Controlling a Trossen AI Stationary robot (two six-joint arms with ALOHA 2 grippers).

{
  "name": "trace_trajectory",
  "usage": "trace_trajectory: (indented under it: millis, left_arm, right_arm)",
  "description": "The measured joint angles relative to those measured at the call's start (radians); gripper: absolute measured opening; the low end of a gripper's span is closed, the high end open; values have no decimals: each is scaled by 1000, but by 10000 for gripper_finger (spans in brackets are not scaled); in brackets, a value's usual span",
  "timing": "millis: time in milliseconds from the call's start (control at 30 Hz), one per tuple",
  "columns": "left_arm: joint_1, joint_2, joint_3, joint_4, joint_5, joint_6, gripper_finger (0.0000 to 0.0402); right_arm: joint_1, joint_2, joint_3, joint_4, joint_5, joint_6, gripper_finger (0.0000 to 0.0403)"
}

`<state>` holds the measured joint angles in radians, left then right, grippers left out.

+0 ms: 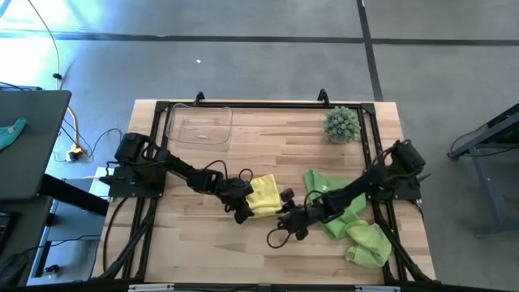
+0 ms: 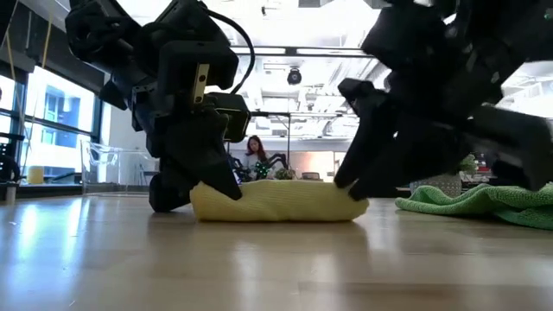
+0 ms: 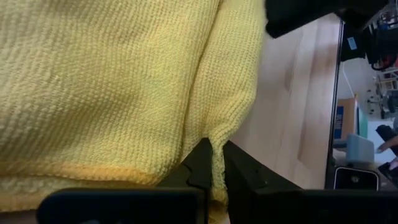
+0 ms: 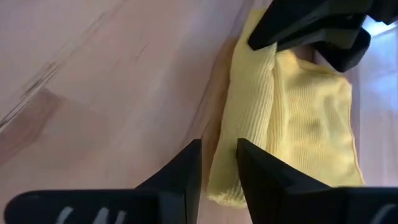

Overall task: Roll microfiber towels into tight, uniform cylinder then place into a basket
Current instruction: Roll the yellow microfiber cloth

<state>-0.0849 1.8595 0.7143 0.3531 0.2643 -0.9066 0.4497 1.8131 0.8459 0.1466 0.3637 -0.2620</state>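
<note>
On the pale wooden desk (image 1: 211, 243), the left tool (image 3: 212, 171) pinches the yellow towel (image 1: 263, 195); the right tool (image 4: 217, 163) stands slightly parted, holding nothing. Grey concrete floor (image 1: 243, 57) surrounds.

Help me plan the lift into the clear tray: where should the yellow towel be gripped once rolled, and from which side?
Probably at mid-length, from straight above, fingers straddling the roll. The yellow towel still lies mostly flat on the table, only one edge folded; once it is rolled, end grips risk loosening it. The left gripper pinches only a thin edge fold; the right gripper stands at the other end with a narrow gap.
</note>
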Motion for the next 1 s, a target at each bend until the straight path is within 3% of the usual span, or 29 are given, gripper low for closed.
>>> trace_trajectory:
  millis: [233,500,767,1000]
  left_arm:
    - [0,0,0,1,-7,-5,17]
    - [0,-2,0,7,-10,-1,33]
    - [-2,-53,-9,-12,-3,131,80]
    - [-2,-109,-8,-128,-40,344,127]
  right_arm:
    - [-46,29,1,12,-11,125,131]
    - [-83,52,3,18,-44,160,175]
    - [-150,51,7,-29,-198,346,172]
    - [-198,50,7,-42,-311,441,120]
